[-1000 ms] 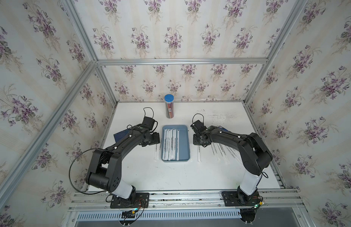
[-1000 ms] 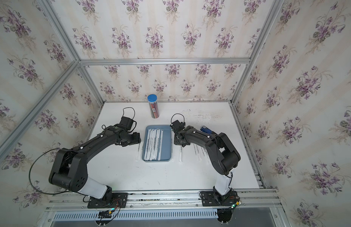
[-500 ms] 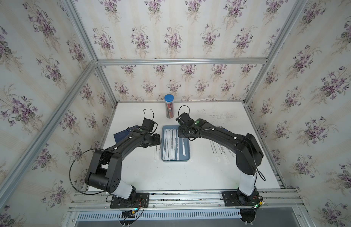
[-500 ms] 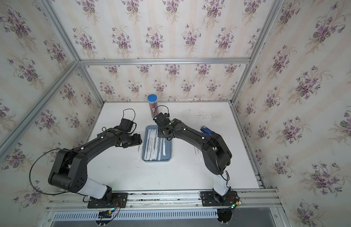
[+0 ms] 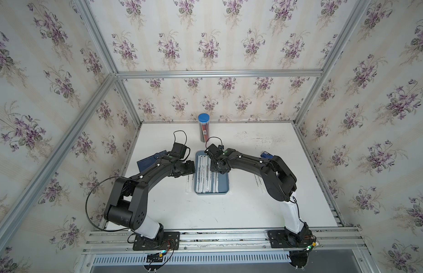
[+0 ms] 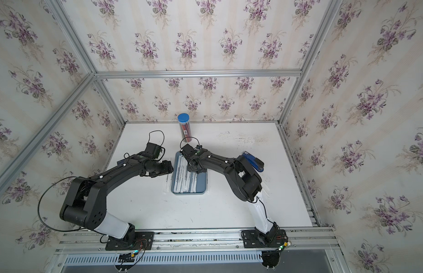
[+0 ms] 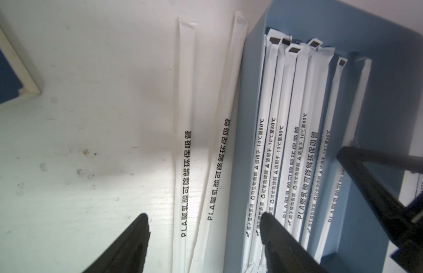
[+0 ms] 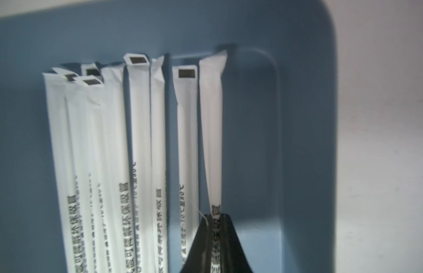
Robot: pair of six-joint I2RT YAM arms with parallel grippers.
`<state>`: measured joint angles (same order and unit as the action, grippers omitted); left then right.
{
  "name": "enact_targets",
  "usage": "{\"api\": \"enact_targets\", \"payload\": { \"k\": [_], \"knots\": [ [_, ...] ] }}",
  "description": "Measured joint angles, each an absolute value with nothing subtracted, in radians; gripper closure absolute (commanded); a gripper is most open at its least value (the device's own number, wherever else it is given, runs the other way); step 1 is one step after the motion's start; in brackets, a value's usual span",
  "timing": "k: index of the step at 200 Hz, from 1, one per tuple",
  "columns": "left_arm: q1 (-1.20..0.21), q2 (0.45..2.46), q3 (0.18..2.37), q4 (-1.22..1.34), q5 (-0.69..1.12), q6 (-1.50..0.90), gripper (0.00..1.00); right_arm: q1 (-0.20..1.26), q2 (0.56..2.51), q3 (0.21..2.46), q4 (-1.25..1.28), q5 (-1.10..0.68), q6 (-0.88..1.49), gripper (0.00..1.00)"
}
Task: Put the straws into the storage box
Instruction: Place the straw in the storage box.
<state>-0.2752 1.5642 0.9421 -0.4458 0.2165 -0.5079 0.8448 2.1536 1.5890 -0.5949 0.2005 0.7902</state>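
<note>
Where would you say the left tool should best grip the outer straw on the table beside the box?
Probably pinch the outer straw across its narrow width, on the plain stretch past the lettering, with the left tool descending from straight above. It lies flat on the table, and the second straw nearer the box fans away from it there, leaving room for a finger between.
</note>
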Motion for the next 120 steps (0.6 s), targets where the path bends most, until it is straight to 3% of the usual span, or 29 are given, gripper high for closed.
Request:
{"api": "enact_targets", "payload": {
  "k": [120],
  "knots": [
    [-0.275, 1.591, 0.937, -0.407, 0.269, -0.524, 0.26, 0.850, 2.201, 1.641, -0.603, 0.211, 0.781, 0.88]
  ]
}}
